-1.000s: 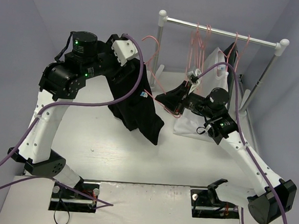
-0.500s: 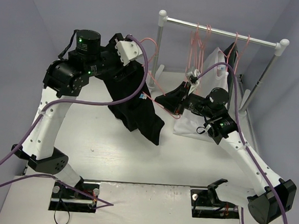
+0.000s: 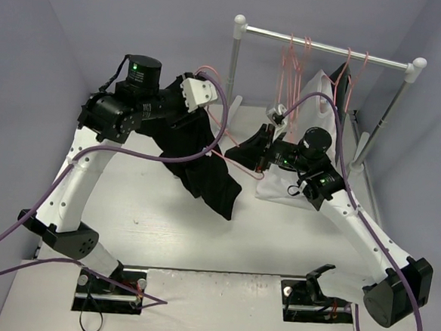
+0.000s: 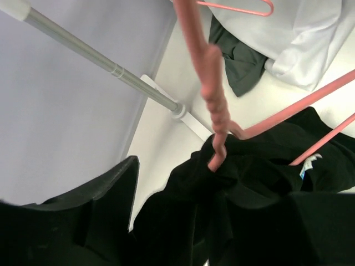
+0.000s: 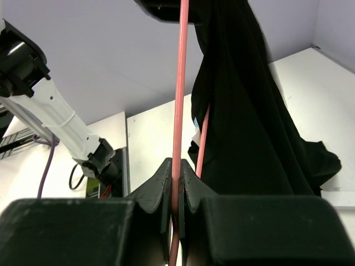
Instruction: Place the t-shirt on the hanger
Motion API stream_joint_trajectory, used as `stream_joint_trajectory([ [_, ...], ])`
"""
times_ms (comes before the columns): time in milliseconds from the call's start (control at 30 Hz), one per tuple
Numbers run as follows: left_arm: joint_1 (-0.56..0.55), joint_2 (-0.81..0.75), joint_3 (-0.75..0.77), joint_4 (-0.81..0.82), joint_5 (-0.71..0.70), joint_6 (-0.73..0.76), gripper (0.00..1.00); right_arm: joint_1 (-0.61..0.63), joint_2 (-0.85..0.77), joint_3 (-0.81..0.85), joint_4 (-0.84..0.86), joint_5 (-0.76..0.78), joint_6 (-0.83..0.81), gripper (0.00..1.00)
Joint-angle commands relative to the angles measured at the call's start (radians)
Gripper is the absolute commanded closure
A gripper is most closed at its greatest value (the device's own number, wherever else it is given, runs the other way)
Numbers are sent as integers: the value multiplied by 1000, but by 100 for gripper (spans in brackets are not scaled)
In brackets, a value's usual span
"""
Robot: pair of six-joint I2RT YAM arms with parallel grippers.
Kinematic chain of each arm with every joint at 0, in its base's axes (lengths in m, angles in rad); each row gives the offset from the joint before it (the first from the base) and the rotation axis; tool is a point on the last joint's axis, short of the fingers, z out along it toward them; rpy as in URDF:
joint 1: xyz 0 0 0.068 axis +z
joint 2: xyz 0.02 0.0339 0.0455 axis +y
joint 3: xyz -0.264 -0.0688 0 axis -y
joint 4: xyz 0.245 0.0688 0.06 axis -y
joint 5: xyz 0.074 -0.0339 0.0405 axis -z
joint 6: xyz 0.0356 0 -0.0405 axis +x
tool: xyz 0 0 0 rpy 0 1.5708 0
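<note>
Left tool (image 3: 201, 109) shifted; one t-shirt (image 3: 205, 164), one gripped hanger (image 4: 213, 83).

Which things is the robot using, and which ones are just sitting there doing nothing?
Part of the job: black t-shirt, pink hanger, right gripper pinching that hanger.
Just there: white garment, small dark garment, spare hangers, clothes rail.

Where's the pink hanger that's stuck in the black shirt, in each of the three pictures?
Top external: hanger, centre, a thin wire leaving the t-shirt rightward.
Left wrist: thick, top centre, plunging into the t-shirt.
Right wrist: vertical wire, centre.
Shared landmark: the black t-shirt.
</note>
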Motion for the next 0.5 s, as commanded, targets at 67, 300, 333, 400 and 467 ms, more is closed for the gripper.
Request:
stream_joint_trajectory([
  [67, 9, -96, -69, 35, 62, 17, 84, -2, -5, 33, 125, -54, -4, 100],
  [300, 18, -168, -172, 39, 23, 6, 100, -17, 15, 21, 108, -6, -15, 100],
  [333, 18, -183, -187, 47, -8, -3, 100, -23, 17, 20, 91, 20, -17, 94],
  [400, 18, -209, -231, 78, -46, -23, 100, -33, 16, 29, 29, 90, -35, 76],
  [467, 18, -238, -293, 136, -109, -47, 100, -39, 10, 47, -61, 190, -64, 59],
])
